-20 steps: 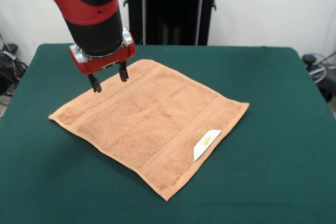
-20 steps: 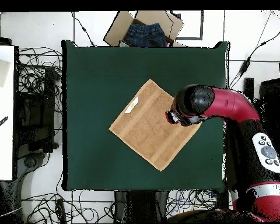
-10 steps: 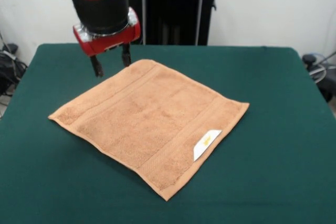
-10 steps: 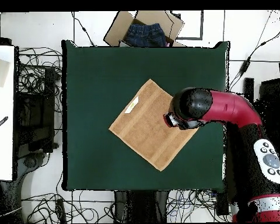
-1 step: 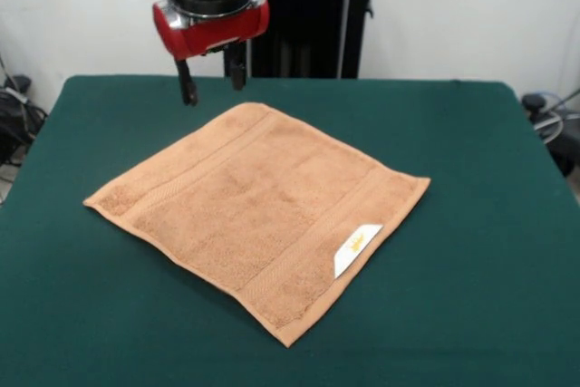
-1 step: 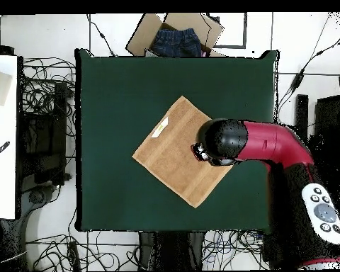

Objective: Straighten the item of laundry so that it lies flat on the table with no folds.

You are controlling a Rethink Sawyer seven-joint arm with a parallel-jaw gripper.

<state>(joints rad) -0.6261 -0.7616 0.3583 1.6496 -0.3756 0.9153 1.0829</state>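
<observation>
Towel (image 5: 258, 219) spread in a single layer on the table (image 5: 471, 169), turned diamond-wise to the table edges, roughly central and a little toward the far edge in the front view; white label (image 5: 357, 248) face up near the border that faces the near right corner. No fold visible; only faint rippling across the pile, so task judged complete or nearly so. Main risk from here: a fresh descent onto the cloth, with open fingertips snagging the terry loops or dragging a border band and raising a new crease or flipping the far corner under. Lesser risk: a low sideways sweep during retreat, brushing the towel's middle, which lies beneath the tool. Gripper (image 5: 212, 82) raised clear of the cloth, hanging above the middle of the towel, pointing straight down; jaws parted, empty, touching nothing. In the overhead view, red arm (image 6: 275, 143) reaching in from the table edge nearest the base, wrist housing covering one towel corner.
</observation>
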